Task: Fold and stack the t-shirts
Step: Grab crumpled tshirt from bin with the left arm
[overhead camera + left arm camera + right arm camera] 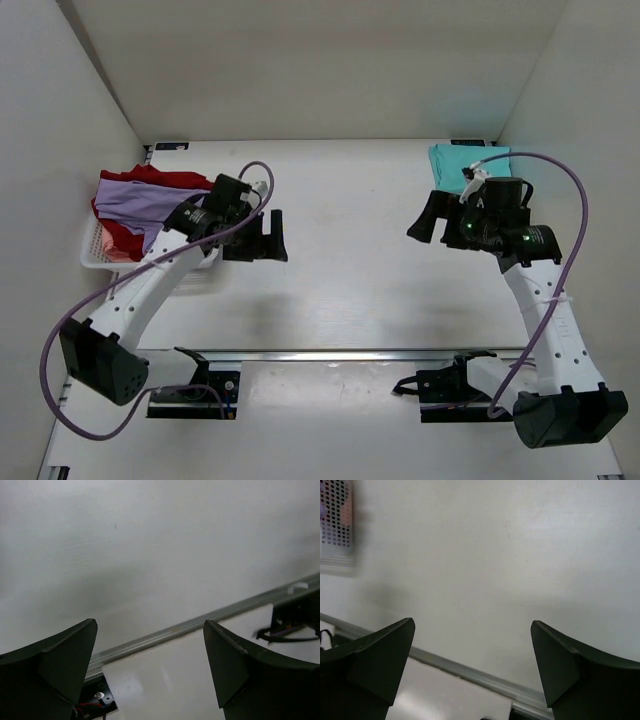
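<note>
A lavender t-shirt (140,198) lies crumpled on top of deep red t-shirts (120,238) in a white slotted basket (95,258) at the left. A teal t-shirt (462,162) lies folded flat at the back right of the table. My left gripper (275,236) is open and empty, hovering just right of the basket; its wrist view (150,625) shows only bare table between the jaws. My right gripper (424,218) is open and empty, in front and left of the teal shirt; its wrist view (472,622) shows bare table too.
White walls close in the table at the left, back and right. A metal rail (350,353) runs across the near edge, and shows in the left wrist view (200,624). The basket's corner (335,525) shows at the top left of the right wrist view.
</note>
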You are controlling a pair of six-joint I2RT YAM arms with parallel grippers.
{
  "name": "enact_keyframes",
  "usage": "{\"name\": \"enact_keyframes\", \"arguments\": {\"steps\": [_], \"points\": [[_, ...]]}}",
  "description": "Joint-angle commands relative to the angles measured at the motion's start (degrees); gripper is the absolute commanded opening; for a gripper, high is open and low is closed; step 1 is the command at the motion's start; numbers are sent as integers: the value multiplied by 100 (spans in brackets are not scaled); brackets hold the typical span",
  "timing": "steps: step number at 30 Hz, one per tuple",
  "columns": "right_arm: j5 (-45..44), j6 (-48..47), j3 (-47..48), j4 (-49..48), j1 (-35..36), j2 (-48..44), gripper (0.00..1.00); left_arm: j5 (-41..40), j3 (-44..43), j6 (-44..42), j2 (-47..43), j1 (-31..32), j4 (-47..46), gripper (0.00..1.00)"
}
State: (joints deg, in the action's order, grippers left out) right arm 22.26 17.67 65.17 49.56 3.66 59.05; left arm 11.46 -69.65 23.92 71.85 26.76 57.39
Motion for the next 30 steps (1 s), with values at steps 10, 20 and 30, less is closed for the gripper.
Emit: {"name": "enact_keyframes", "arguments": {"steps": [10, 20, 30], "points": [[-1214, -1117, 524, -1615, 1363, 108, 99, -3754, -2570, -467, 826, -480, -808, 98], [-336, -740, -135, -2258, 1199, 72, 0, -3890, -4259, 1059, 3053, -1961, -255, 31], [-29, -1134, -241, -2012, 539, 195, 38, -2975, -2045, 1422, 2676, -3213, -1519, 60]]}}
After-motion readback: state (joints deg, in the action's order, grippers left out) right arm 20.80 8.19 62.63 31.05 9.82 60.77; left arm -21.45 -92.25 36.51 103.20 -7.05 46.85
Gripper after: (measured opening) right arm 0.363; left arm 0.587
